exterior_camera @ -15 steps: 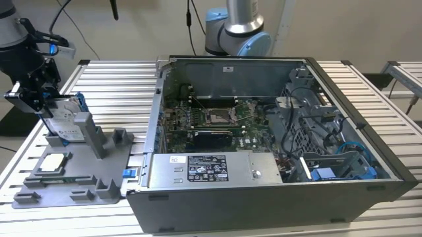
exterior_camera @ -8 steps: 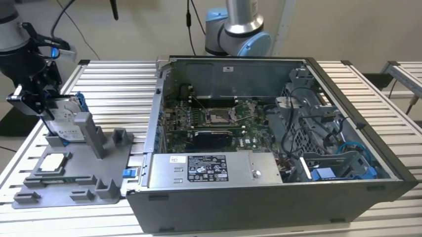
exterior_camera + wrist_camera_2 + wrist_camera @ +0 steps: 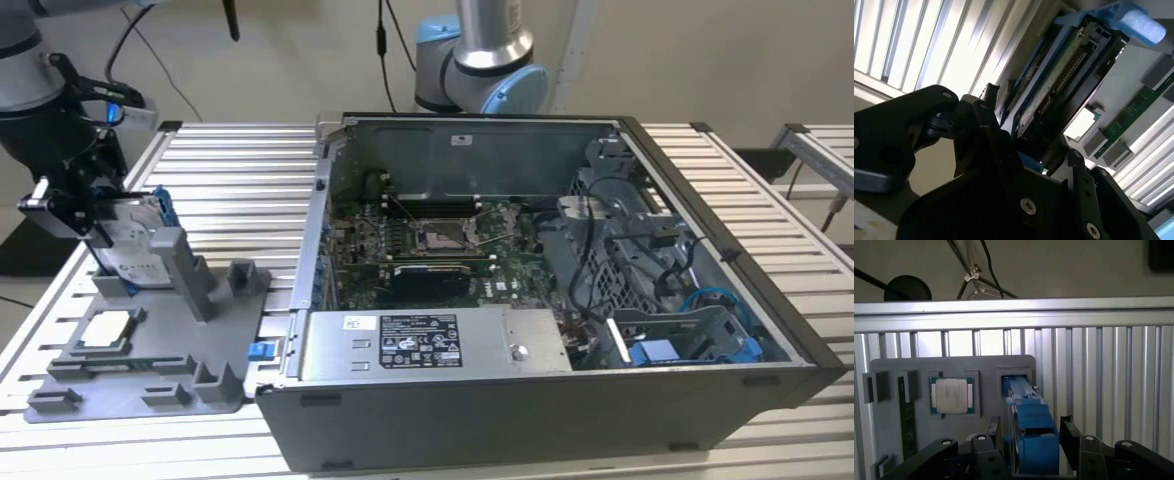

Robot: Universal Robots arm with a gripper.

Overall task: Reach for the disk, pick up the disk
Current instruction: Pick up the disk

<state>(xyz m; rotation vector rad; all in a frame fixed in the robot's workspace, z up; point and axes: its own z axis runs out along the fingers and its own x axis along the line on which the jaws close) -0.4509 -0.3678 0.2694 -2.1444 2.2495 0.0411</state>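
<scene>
- ok, my gripper straddles the disk, jaws open with a slim gap each side
- disk stands upright in the grey fixture, chip beside it

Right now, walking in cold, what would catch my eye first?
The open computer case dominates the slatted table, its circuit board bare. At the exterior view's left, the gripper straddles the blue-railed disk, standing on edge in a grey holder.
</scene>
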